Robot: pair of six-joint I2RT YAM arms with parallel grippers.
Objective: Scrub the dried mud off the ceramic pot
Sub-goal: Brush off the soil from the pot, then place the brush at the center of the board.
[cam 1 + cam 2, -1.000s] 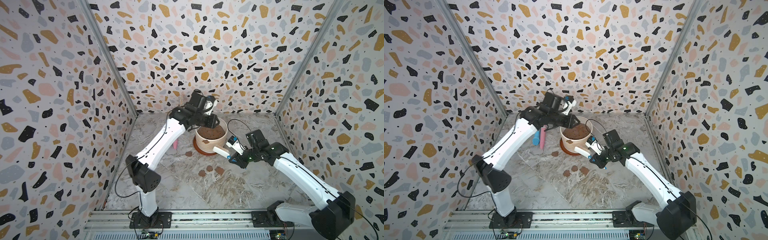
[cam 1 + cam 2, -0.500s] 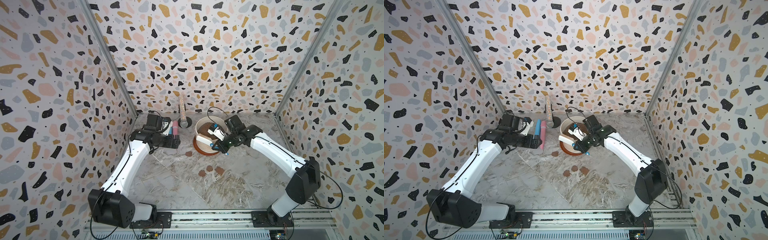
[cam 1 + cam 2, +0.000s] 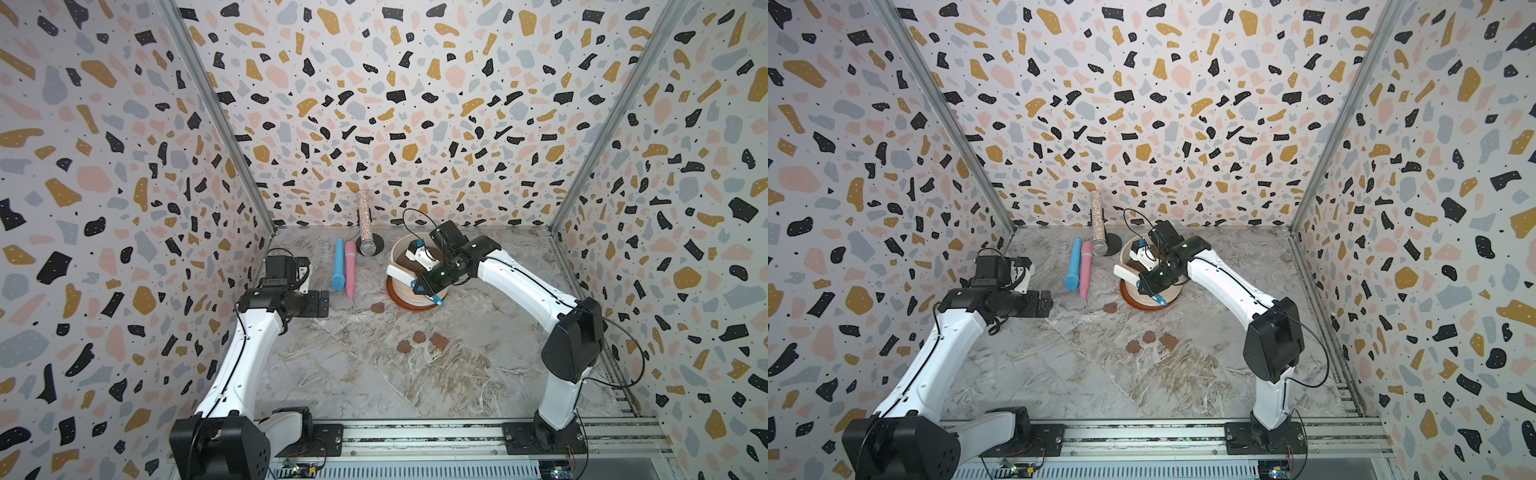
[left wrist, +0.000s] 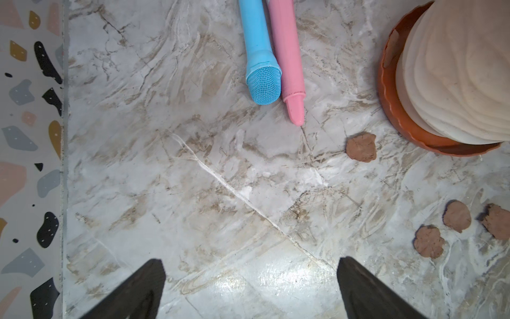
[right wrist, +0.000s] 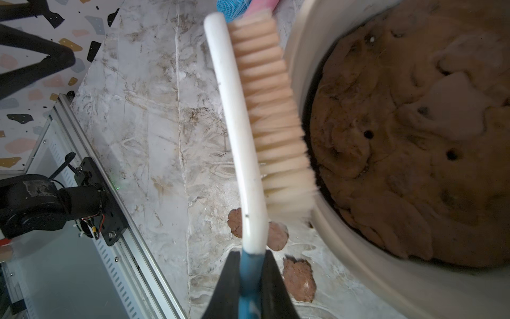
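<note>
The cream ribbed ceramic pot (image 3: 402, 290) (image 3: 1134, 291) (image 4: 455, 82) stands in its terracotta saucer (image 4: 386, 105) at the back of the table, with brown soil (image 5: 414, 138) inside it. My right gripper (image 3: 424, 286) (image 5: 249, 255) is shut on the blue handle of a white scrub brush (image 5: 240, 124). The brush's cream bristles (image 5: 278, 132) lie against the outside of the pot's rim (image 5: 358, 262). Several patches of dried mud (image 3: 377, 307) (image 4: 361, 147) (image 5: 299, 279) lie flat on the table in front of the pot. My left gripper (image 3: 322, 303) (image 4: 249, 265) hangs open and empty over bare table, left of the pot.
A blue toy microphone (image 3: 338, 266) and a pink marker-shaped thing lie side by side left of the pot. A glittery microphone (image 3: 365, 226) leans on a stand behind them. Terrazzo walls close in three sides, and a metal rail (image 3: 415, 436) runs along the front.
My left arm has drawn back from the pot to the left and its gripper has opened. My right arm has carried the brush from the pot's right side onto its front-left rim.
</note>
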